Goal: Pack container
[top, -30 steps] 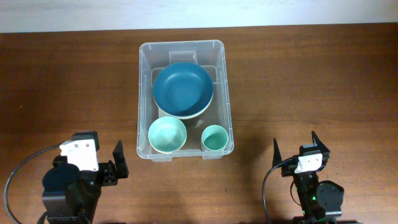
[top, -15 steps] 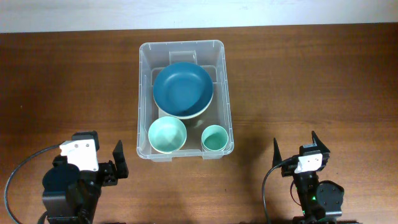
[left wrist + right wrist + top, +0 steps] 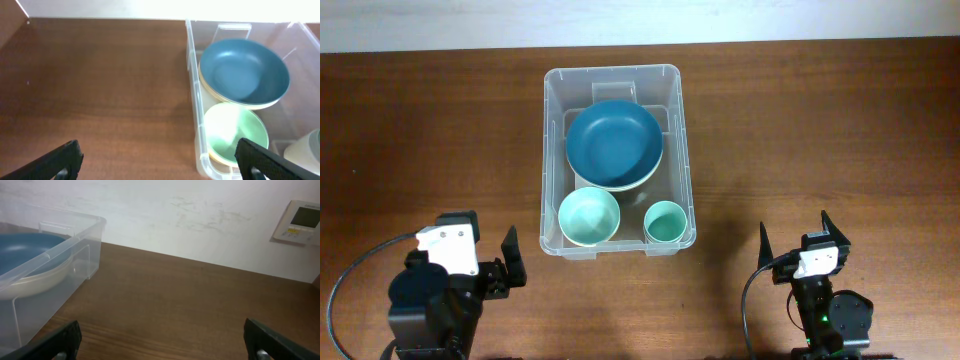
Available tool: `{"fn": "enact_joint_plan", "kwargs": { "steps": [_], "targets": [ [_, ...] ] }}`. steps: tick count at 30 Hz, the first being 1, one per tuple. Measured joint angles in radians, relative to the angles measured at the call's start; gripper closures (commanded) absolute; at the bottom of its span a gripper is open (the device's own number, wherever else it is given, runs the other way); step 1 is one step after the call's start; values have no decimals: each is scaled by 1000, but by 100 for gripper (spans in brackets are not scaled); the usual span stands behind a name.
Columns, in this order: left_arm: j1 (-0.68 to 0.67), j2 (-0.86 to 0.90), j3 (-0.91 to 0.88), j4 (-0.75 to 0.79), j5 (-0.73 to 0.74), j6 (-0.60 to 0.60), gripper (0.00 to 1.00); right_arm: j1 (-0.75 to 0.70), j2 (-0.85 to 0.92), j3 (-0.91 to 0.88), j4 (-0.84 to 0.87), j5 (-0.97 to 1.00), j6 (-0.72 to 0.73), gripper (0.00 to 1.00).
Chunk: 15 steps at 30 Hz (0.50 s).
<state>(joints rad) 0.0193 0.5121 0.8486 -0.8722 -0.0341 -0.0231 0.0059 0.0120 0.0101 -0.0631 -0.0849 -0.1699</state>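
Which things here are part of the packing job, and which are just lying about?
Part of the job:
- container
- dark blue bowl, mint bowl and teal cup, all inside it

Just around:
- wall panel, seen from the right wrist
- table, bare apart from the container

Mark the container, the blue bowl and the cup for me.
container (image 3: 549,150), overhead view, on its left rim.
blue bowl (image 3: 614,146), overhead view, middle of its inside.
cup (image 3: 664,221), overhead view, middle of its inside.

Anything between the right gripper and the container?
No, only bare table lies between the open right gripper and the container, as the overhead view shows.
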Motion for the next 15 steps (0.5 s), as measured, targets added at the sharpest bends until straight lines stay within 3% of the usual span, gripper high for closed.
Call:
{"fn": "enact_joint_plan", "kwargs": {
  "steps": [8,15],
  "targets": [
    [0,-73,-146,-3,0,3,0,-1,0,0,0,0,0,1],
    [0,-303,-418,198,0,4,0,-1,0,0,0,0,1,1]
  ]
}}
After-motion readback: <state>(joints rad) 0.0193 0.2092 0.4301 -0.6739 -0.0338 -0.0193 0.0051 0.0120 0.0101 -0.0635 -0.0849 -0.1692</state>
